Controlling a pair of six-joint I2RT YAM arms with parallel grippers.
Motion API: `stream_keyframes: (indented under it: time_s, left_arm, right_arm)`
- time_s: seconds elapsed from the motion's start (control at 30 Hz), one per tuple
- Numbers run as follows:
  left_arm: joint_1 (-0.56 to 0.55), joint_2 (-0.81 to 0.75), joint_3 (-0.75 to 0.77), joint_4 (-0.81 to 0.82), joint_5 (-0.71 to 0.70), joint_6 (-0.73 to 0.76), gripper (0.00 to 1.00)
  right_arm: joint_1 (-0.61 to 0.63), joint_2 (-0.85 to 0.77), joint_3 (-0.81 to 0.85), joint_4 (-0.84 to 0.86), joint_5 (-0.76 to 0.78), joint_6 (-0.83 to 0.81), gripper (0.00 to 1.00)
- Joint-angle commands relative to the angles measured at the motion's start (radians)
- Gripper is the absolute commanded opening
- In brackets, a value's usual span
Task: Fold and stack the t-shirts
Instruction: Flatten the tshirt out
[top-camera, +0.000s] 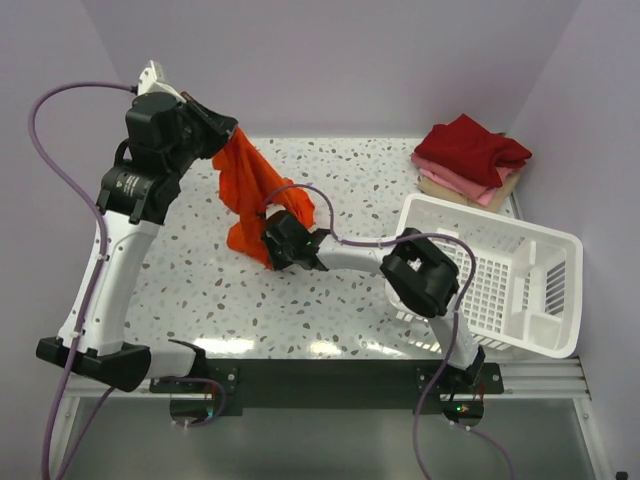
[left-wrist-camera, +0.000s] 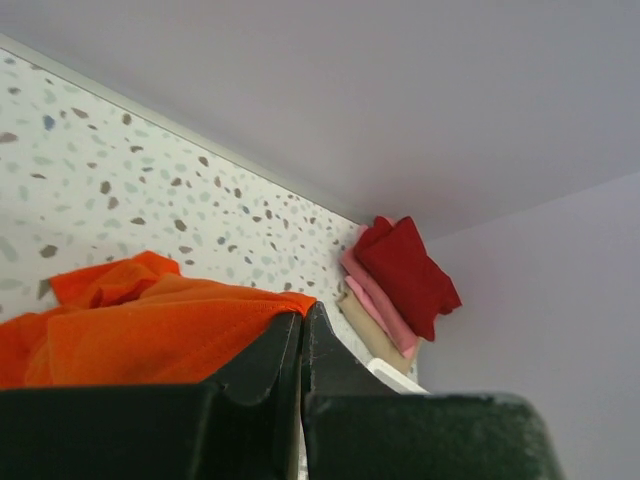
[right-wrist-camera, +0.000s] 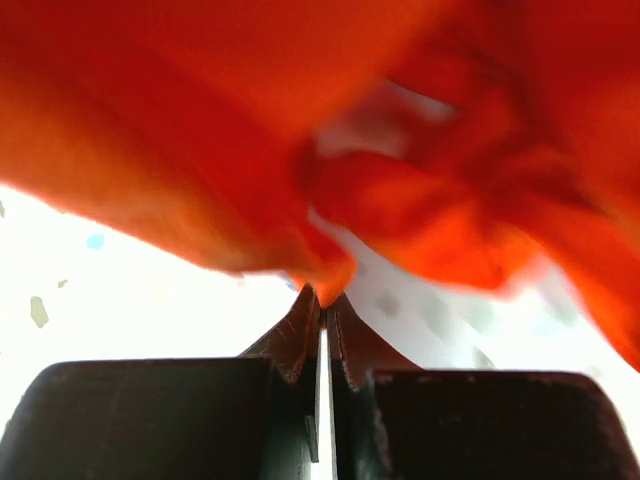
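Biggest risk imo: the right hand (right-wrist-camera: 322, 300) is pinched fully closed w/ only a tiny tip of the orange tee (top-camera: 255, 195) between the jaws. If the arms pull apart to spread it, that corner prob slips out and the tee flops into a bunched heap. Left hand (top-camera: 228, 135) is clamped tight too, on the tee's top edge, holding it up over the far-left tabletop (top-camera: 200, 290), w/ the rest dangling down to the right hand. Folded stack (top-camera: 470, 160) (dark red, pink, beige) sits in the far right corner, behind the basket (top-camera: 500, 280).
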Motion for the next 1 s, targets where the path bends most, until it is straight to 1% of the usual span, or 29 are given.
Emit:
stream_keyframes:
  time_s: [0.0, 0.03, 0.07, 0.1, 0.13, 0.23, 0.27, 0.3, 0.37, 0.4, 0.43, 0.47, 0.5, 0.53, 0.7, 0.8, 0.9, 0.97]
  left_arm:
    - [0.040, -0.066, 0.011, 0.000, -0.104, 0.092, 0.00]
    - [0.057, -0.070, 0.003, 0.000, -0.115, 0.101, 0.00]
    - [0.064, -0.084, -0.015, 0.000, -0.126, 0.113, 0.00]
    - [0.081, -0.089, -0.025, 0.001, -0.146, 0.138, 0.00]
    - [0.091, -0.095, -0.034, 0.001, -0.155, 0.150, 0.00]
    - [0.120, -0.113, -0.066, 0.000, -0.180, 0.209, 0.00]
    - [0.126, -0.124, -0.080, 0.003, -0.184, 0.225, 0.00]
    - [0.138, -0.127, -0.089, 0.009, -0.181, 0.262, 0.00]
    - [0.147, -0.133, -0.107, 0.027, -0.169, 0.304, 0.00]
    - [0.153, -0.135, -0.112, 0.030, -0.152, 0.348, 0.00]
    - [0.157, -0.133, -0.115, 0.043, -0.139, 0.397, 0.00]
    - [0.157, -0.133, -0.117, 0.043, -0.138, 0.397, 0.00]
    - [0.158, -0.132, -0.114, 0.035, -0.141, 0.443, 0.00]
    - [0.158, -0.132, -0.112, 0.027, -0.152, 0.460, 0.00]
    - [0.161, -0.150, -0.107, -0.014, -0.252, 0.587, 0.00]
    - [0.161, -0.170, -0.111, -0.032, -0.284, 0.656, 0.00]
    - [0.161, -0.187, -0.115, -0.066, -0.296, 0.705, 0.00]
    - [0.161, -0.205, -0.117, -0.088, -0.312, 0.712, 0.00]
  right_arm:
    - [-0.025, -0.194, -0.058, -0.031, 0.113, -0.047, 0.00]
    - [-0.037, -0.263, -0.097, -0.045, 0.129, -0.055, 0.00]
    - [-0.045, -0.297, -0.121, -0.059, 0.168, -0.058, 0.00]
    - [-0.063, -0.329, -0.137, -0.105, 0.190, -0.063, 0.00]
    - [-0.077, -0.398, -0.165, -0.133, 0.206, -0.063, 0.00]
    - [-0.146, -0.499, -0.194, -0.246, 0.279, -0.063, 0.00]
    - [-0.167, -0.566, -0.196, -0.274, 0.295, -0.073, 0.00]
    - [-0.213, -0.601, -0.196, -0.314, 0.322, -0.083, 0.00]
    - [-0.255, -0.688, -0.185, -0.338, 0.336, -0.109, 0.00]
    - [-0.295, -0.710, -0.176, -0.360, 0.348, -0.142, 0.00]
    - [-0.327, -0.740, -0.120, -0.392, 0.361, -0.174, 0.00]
    - [-0.327, -0.748, -0.119, -0.392, 0.361, -0.190, 0.00]
    - [-0.354, -0.754, -0.095, -0.424, 0.370, -0.207, 0.00]
    - [-0.367, -0.757, -0.046, -0.438, 0.377, -0.222, 0.00]
    - [-0.424, -0.757, 0.085, -0.509, 0.387, -0.285, 0.00]
    - [-0.438, -0.748, 0.193, -0.544, 0.407, -0.310, 0.00]
    - [-0.444, -0.736, 0.264, -0.576, 0.422, -0.336, 0.00]
    - [-0.444, -0.730, 0.345, -0.590, 0.425, -0.359, 0.00]
